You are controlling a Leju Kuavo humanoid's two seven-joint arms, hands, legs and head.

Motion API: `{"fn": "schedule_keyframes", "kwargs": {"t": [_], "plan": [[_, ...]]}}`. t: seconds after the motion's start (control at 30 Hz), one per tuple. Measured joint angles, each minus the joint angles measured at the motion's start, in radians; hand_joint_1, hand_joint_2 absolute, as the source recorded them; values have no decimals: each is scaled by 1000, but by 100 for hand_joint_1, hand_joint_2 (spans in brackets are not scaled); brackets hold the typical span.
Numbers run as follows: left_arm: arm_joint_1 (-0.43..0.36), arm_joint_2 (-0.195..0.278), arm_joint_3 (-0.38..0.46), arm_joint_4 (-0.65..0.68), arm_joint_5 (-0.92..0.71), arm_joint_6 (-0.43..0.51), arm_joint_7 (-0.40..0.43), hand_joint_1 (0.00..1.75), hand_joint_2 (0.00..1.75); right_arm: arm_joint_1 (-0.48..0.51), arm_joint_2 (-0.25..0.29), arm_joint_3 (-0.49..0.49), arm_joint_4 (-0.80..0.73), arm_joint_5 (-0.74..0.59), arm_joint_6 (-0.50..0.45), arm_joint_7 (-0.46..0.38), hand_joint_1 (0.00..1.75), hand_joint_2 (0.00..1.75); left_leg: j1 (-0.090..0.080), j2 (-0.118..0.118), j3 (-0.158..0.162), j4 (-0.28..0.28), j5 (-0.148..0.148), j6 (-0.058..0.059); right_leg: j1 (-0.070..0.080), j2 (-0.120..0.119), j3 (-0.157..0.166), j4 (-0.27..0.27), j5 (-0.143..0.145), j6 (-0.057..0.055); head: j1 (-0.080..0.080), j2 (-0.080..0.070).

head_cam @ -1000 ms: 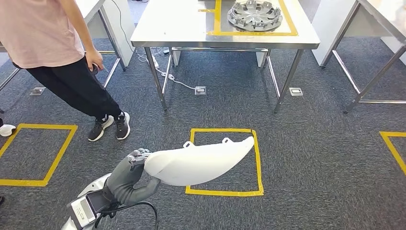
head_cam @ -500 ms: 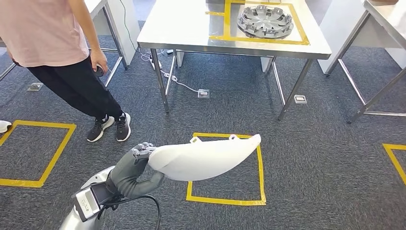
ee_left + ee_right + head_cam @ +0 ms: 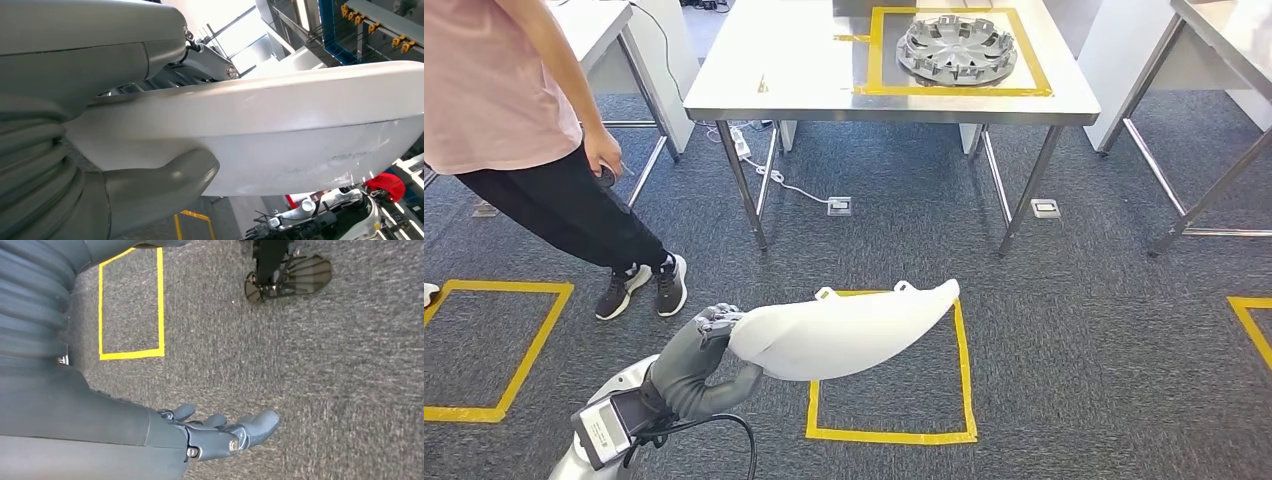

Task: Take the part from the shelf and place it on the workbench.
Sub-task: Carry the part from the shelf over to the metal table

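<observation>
View has shifted over the last second: I'm walking, the table (image 3: 804, 95) sits a bit lower in frame. Left robot hand (image 3: 699, 355) still grasps the white part (image 3: 844, 330), carried above the floor, well short. Right robot hand (image 3: 220, 432) hangs released, empty.

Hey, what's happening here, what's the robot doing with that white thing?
The left robot hand grips one end of a long white curved part, carried above the grey carpet and a yellow floor square. Ahead stands a steel workbench with a grey wheel cover inside a yellow taped outline. The part is not yet on the bench. The right robot hand hangs empty, fingers apart. A person stands to the left.
</observation>
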State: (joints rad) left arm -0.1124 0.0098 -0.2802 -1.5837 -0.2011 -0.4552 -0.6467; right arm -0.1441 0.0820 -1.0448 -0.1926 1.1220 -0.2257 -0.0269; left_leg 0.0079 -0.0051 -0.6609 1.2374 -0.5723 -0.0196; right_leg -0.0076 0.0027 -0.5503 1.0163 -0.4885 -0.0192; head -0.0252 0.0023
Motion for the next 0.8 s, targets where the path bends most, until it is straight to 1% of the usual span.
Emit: {"fn": "schedule_keyframes", "kwargs": {"t": [0.03, 0.07, 0.1, 0.13, 0.17, 0.2, 0.23, 0.27, 0.3, 0.33, 0.37, 0.4, 0.43, 0.47, 0.5, 0.53, 0.57, 0.6, 0.63, 0.7, 0.73, 0.77, 0.8], "plan": [[3, 1, 3, -1, 0, 2, 0, 175, 175, 1, 0, 0, 0, 3, 0, 0, 0, 175, -1, 0, 20, -67, 50, 5, 0, 1, 8, 0, -6, 2, -2, 0], [7, 2, 7, -3, 1, 4, 0, 175, 175, 1, 0, 1, 0, 6, 1, 2, 0, 175, -3, 1, 40, -130, 81, 8, 1, 1, 16, 1, -13, 6, -4, 0], [11, 3, 10, -5, 4, 5, -1, 175, 175, 0, 0, 1, 0, 9, 3, 3, 0, 175, -5, 2, 55, -175, 92, 12, 2, 1, 21, 1, -18, 12, -6, 0], [16, 3, 14, -8, 6, 7, -2, 175, 175, 0, 0, 2, 0, 12, 6, 5, 0, 175, -7, 2, 63, -201, 96, 17, 3, 2, 25, 1, -22, 18, -7, 0], [23, 4, 17, -12, 10, 7, -5, 175, 175, 0, 0, 3, 0, 15, 9, 6, 0, 175, -8, 3, 64, -206, 89, 22, 4, 2, 27, 5, -22, 26, -7, 0], [29, 5, 20, -16, 13, 7, -6, 175, 175, 1, 0, 4, 0, 17, 12, 7, 0, 175, -7, 1, 70, -207, 91, 29, 4, 2, 29, 9, -23, 33, -6, 0], [35, 5, 24, -21, 15, 7, -8, 175, 175, 1, -1, 6, 0, 18, 13, 7, 0, 175, -5, 1, 79, -211, 101, 36, 4, 2, 31, 19, -24, 40, -5, 0], [38, 4, 27, -25, 16, 7, -10, 175, 175, 1, -1, 7, 0, 19, 13, 6, 0, 175, -2, 0, 88, -214, 103, 42, 4, 2, 25, 38, -31, 45, -3, 0], [40, 3, 29, -29, 17, 7, -11, 175, 175, 0, -1, 8, 0, 19, 12, 5, 0, 175, -1, 0, 96, -216, 101, 46, 2, 1, 8, 71, -47, 50, 0, 0], [42, 1, 32, -32, 17, 7, -13, 175, 175, -2, -1, 9, 0, 20, 12, 4, 0, 175, 0, 0, 100, -218, 98, 50, 1, 1, -22, 121, -70, 55, 3, 0], [45, 0, 34, -34, 17, 7, -15, 175, 175, -2, -2, 9, 0, 20, 11, 3, 0, 175, 0, 0, 103, -219, 94, 53, 0, 1, -62, 182, -97, 60, 6, 0], [48, -2, 36, -34, 17, 7, -18, 175, 175, -1, -3, 10, 0, 21, 10, 3, 0, 175, 0, -1, 105, -219, 90, 54, -1, 1, -104, 238, -117, 64, 8, 0], [53, -2, 37, -33, 17, 7, -21, 175, 175, 1, -4, 10, 0, 21, 10, 3, 0, 175, 0, -1, 108, -219, 85, 54, -1, 1, -136, 271, -122, 66, 10, 0], [57, -3, 37, -33, 17, 7, -24, 175, 175, 3, -6, 10, 0, 21, 9, 3, 0, 175, 0, -2, 113, -218, 80, 53, -1, 1, -152, 272, -107, 67, 12, 0], [60, -4, 37, -32, 17, 8, -27, 175, 175, 4, -7, 10, 0, 22, 8, 3, 0, 175, 0, -3, 121, -218, 74, 51, -1, 1, -148, 237, -73, 65, 15, 0], [61, -5, 38, -32, 17, 8, -30, 175, 175, 4, -10, 11, 0, 24, 7, 3, 0, 175, 0, -3, 130, -219, 67, 49, -1, 1, -128, 173, -25, 62, 17, 0], [61, -6, 38, -31, 17, 8, -33, 175, 175, 5, -12, 12, 0, 27, 7, 4, 0, 175, -1, -3, 140, -218, 60, 45, 0, 0, -103, 105, 12, 58, 19, 0], [61, -7, 39, -31, 17, 9, -35, 175, 175, 4, -13, 13, 0, 31, 7, 6, 0, 175, -2, -2, 146, -218, 53, 41, 3, -1, -83, 53, 26, 52, 20, 0], [61, -7, 41, -30, 17, 9, -37, 175, 175, 5, -15, 15, 0, 34, 6, 9, 0, 175, -3, -2, 149, -220, 47, 35, 6, -2, -71, 20, 31, 45, 22, 0], [61, -7, 45, -30, 17, 9, -39, 175, 175, 7, -18, 17, 0, 37, 6, 13, 0, 175, -5, -2, 157, -218, 45, 21, 8, -2, -62, 5, 23, 28, 22, 0], [61, -8, 47, -30, 17, 9, -39, 175, 175, 8, -19, 18, 0, 38, 6, 14, 0, 175, -6, -1, 162, -213, 43, 15, 5, -1, -53, 0, 31, 21, 21, 0], [60, -8, 49, -31, 17, 9, -39, 175, 175, 9, -20, 18, 0, 38, 5, 14, 0, 175, -6, -1, 163, -197, 39, 11, 3, -1, -42, -4, 35, 14, 19, 0], [59, -8, 52, -31, 17, 10, -40, 175, 175, 8, -21, 19, 0, 39, 5, 14, 0, 175, -6, -1, 151, -167, 30, 7, 1, -1, -31, -6, 32, 8, 16, 0]]}}
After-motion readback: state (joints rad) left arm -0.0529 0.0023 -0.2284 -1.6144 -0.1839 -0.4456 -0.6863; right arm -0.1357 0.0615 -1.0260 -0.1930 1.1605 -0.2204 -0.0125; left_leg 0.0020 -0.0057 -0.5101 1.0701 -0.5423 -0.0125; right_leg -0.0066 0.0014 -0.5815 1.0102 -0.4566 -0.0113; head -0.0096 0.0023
